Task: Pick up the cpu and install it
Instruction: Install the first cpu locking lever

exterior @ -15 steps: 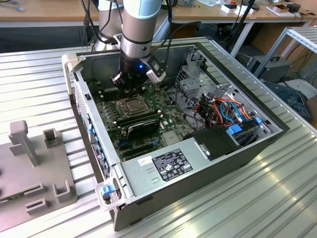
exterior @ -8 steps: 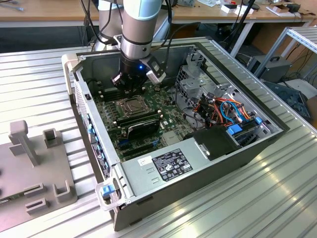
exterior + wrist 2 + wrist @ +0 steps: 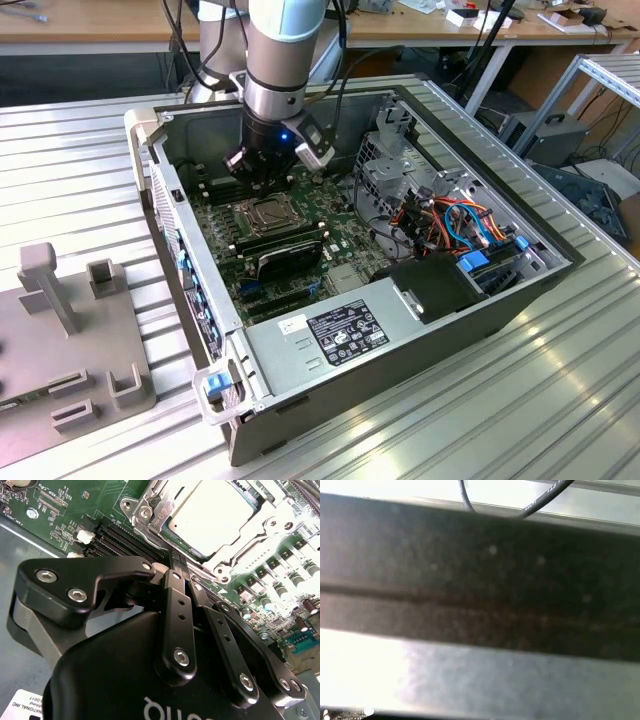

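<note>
Already the cpu [image 3: 212, 512] sits inside its socket frame [image 3: 150, 510] on the motherboard [image 3: 225, 225]. Just beside the socket, the gripper [image 3: 177, 560] has its jaws pressed together, holding nothing. Whether the frame is locked down, I cannot tell.

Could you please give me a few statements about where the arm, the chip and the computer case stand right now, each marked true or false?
1. The small square silver-grey cpu lies inside the shiny hinged metal socket frame on the green motherboard. True.
2. The black gripper holds the cpu between its fingers. False: the fingers meet with nothing between them, and the cpu sits in the socket beyond their tips.
3. The arm hangs over the open grey computer case. True.
4. The gripper hovers over the grey fixture block at the exterior view's left. False: it is above the motherboard, near the socket.
</note>
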